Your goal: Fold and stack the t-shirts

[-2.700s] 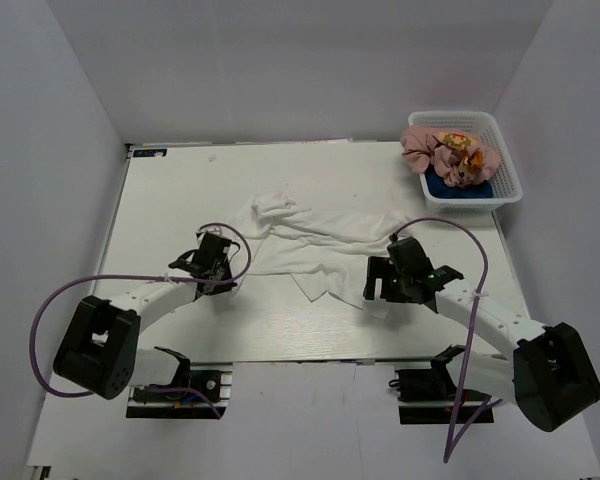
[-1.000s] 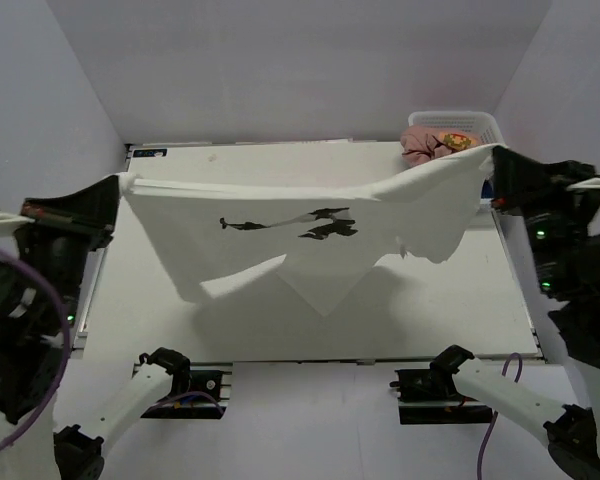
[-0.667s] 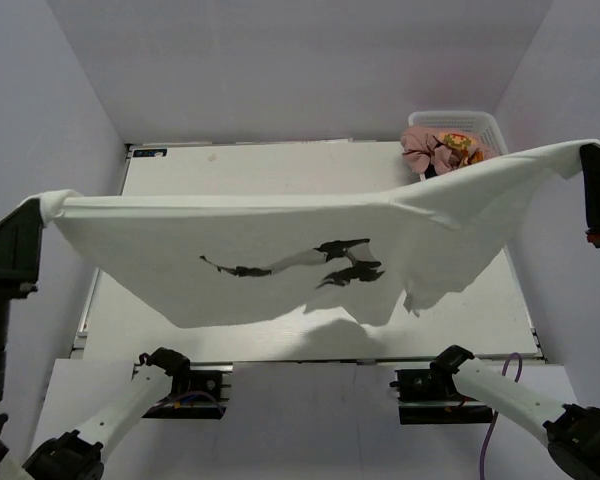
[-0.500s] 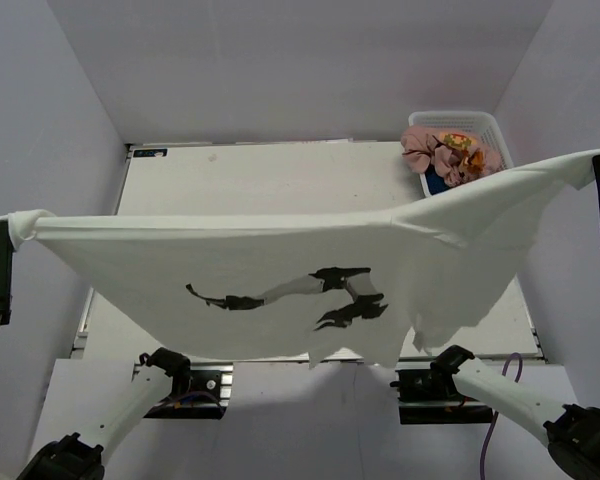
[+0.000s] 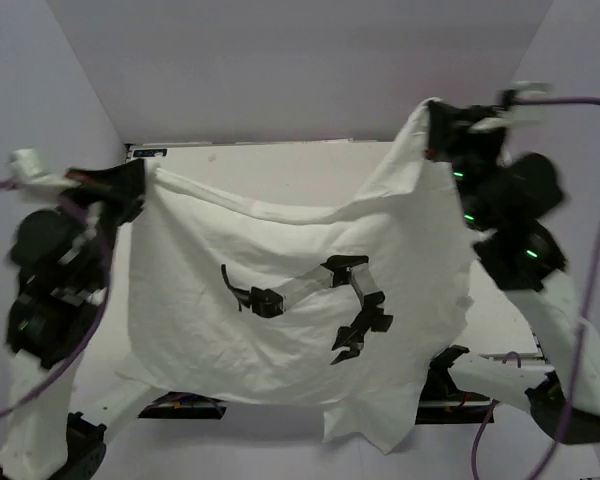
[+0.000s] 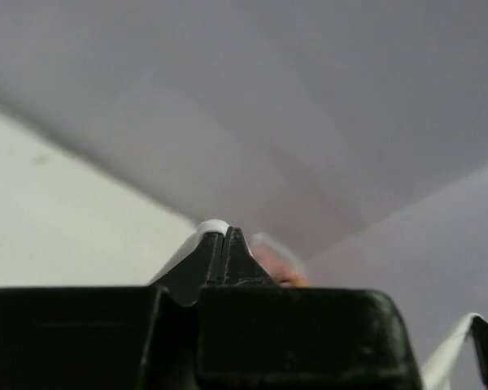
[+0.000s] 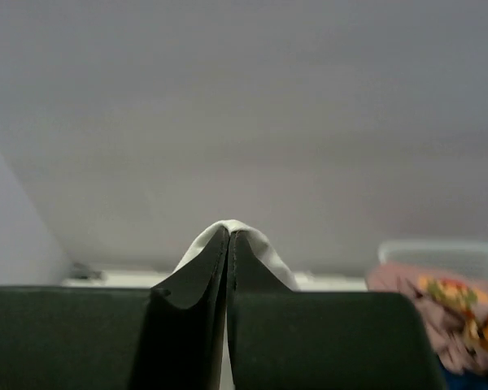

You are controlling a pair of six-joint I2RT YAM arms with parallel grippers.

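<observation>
The white t-shirt (image 5: 280,340) hangs in the air as a wide sheet between both arms and covers most of the table. My left gripper (image 5: 143,178) is shut on its upper left corner, and white cloth (image 6: 212,227) pokes out at the tips of the left gripper (image 6: 225,237). My right gripper (image 5: 432,128) is shut on the upper right corner, held higher, with cloth (image 7: 248,234) folded over the tips of the right gripper (image 7: 229,234). The pink t-shirt (image 7: 451,313) with its yellow-orange print lies crumpled on the navy one (image 7: 476,379).
The white mesh basket (image 7: 439,250) holds the pink and navy shirts at the far right; the top view hides it behind the raised cloth. A strip of table (image 5: 280,165) shows above the shirt's top edge. A dark print shows on the cloth.
Both arms have swung inward from the frame's edges. The shirt, stretched wide and nearly flat before, now hangs down with a sagging top edge, its right corner higher than its left.
</observation>
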